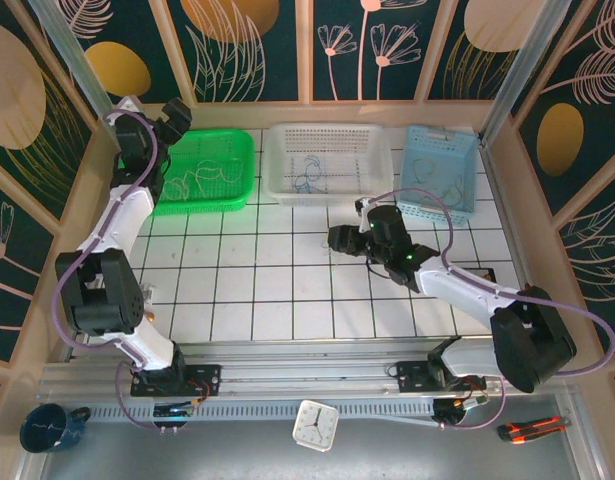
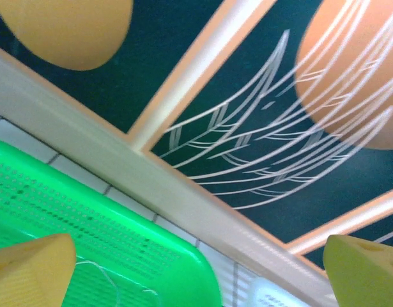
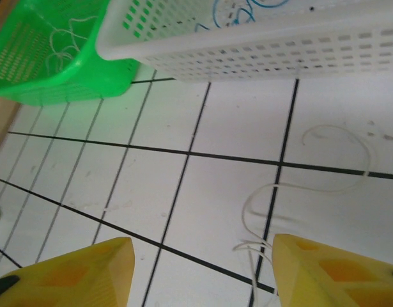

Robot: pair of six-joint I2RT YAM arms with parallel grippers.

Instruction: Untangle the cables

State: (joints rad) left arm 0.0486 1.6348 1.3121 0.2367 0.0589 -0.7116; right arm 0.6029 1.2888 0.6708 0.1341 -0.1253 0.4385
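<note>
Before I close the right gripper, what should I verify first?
1. Right gripper open, nothing held: ok.
2. Loose cable flat on the tiled table, apart from other cables: ok.
3. Cable centred between the fingers: not ok, its near end lies beside one finger.
4. Cable touching that finger: cannot tell.
5. Left gripper open and empty, over the green basket: ok.
6. White basket beyond the cable, clear of the right gripper: ok.
</note>
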